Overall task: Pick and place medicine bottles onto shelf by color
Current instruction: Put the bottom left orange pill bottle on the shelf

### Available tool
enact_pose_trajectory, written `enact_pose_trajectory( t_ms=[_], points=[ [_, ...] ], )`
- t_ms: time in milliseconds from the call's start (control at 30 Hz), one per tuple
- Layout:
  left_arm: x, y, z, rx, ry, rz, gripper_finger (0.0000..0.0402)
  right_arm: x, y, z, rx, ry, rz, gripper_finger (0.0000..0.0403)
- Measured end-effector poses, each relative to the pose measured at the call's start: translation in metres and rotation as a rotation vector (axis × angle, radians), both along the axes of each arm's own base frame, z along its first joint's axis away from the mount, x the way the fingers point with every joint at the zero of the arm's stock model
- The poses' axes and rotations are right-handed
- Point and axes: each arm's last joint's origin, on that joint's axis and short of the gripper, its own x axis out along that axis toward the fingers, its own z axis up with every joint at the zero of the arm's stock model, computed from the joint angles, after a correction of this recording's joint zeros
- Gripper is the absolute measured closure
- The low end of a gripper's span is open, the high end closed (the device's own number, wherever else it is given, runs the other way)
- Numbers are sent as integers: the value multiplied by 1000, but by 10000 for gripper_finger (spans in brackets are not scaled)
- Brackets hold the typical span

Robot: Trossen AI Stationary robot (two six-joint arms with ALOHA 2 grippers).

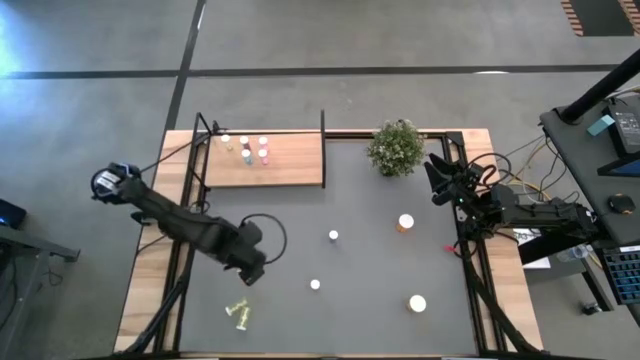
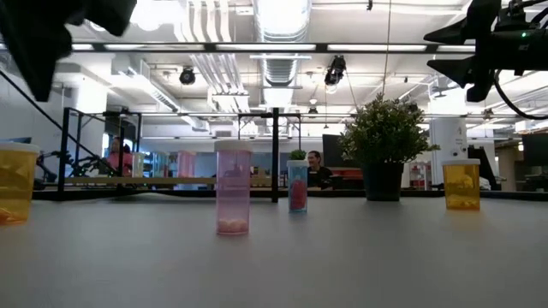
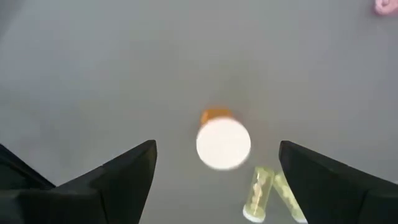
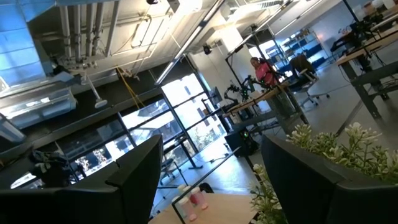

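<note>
My left gripper (image 3: 216, 147) hangs open, pointing down, above an upright orange medicine bottle with a white cap (image 3: 222, 143); the fingers are clear of it. In the high view the left gripper (image 1: 252, 270) hides that bottle. Two yellow-green bottles (image 3: 258, 194) lie on their sides beside it, toward the near edge (image 1: 238, 313). The shelf (image 1: 290, 165) stands at the far left with several small bottles (image 1: 247, 148) upright on its left part. My right gripper (image 1: 434, 170) waits open, raised beside the plant at the far right.
A bushy potted plant (image 1: 396, 148) stands at the far edge, right of the shelf. Loose bottles stand upright on the dark tabletop: two small white-capped ones (image 1: 333, 236) (image 1: 315, 285) mid-table and two orange ones (image 1: 405, 222) (image 1: 417, 303) toward the right. People show in the room beyond.
</note>
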Motion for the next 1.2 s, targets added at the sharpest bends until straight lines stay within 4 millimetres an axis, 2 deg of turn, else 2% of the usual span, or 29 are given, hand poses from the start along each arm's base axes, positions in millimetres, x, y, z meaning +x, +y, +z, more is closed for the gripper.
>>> enact_pose_trajectory(
  t_ms=[100, 267, 367, 800, 1000, 1200],
  points=[
    [-8, -15, 0, 67, -46, -1, 79, 0, 0, 0, 0, 0, 0, 142],
    [-22, -38, -4, 312, -220, 55, 79, 0, 0, 0, 0, 0, 0, 142],
    [-30, -52, -10, 382, -280, 84, 79, 0, 0, 0, 0, 0, 1, 142],
    [-62, -98, -58, 468, -456, 185, 79, 0, 0, 0, 0, 1, 0, 142],
    [-74, -107, -72, 448, -512, 285, 76, 0, 0, 0, 0, 0, 0, 142],
    [-77, -109, -89, 440, -519, 321, 21, 0, 0, 0, 0, 0, 0, 142]
  ],
)
